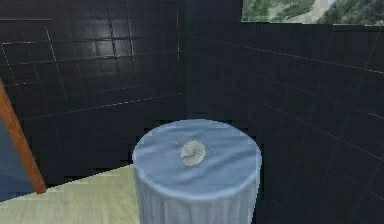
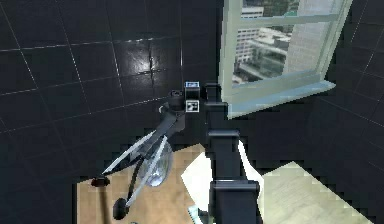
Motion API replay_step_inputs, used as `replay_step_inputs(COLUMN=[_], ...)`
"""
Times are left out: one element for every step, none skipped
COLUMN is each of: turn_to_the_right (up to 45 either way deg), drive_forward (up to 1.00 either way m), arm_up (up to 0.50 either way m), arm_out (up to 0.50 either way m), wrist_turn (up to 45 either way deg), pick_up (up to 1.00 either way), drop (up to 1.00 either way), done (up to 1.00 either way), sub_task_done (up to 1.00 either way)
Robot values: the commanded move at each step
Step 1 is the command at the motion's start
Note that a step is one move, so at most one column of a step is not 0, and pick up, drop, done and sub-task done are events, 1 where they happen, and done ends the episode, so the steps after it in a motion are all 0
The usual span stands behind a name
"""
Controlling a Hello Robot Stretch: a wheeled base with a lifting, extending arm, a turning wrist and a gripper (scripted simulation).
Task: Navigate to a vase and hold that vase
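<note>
Table [image 1: 200, 192], round, cloth-draped, end effector [image 2: 110, 195], thin-fingered

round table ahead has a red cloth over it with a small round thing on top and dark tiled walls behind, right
Not quite: the cloth is pale blue, not red, as the forward view shows. The rest holds: it covers a round table, a small round grey thing lies on top, and dark tiled walls stand behind.
</note>
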Motion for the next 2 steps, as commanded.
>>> replay_step_inputs(turn_to_the_right=[0.0,0.0], drive_forward=[0.0,0.0], arm_up=[0.0,0.0], arm_out=[0.0,0.0], wrist_turn=[45.0,45.0], pick_up=[0.0,0.0], drop=[0.0,0.0], done=[0.0,0.0], sub_task_done=[0.0,0.0])
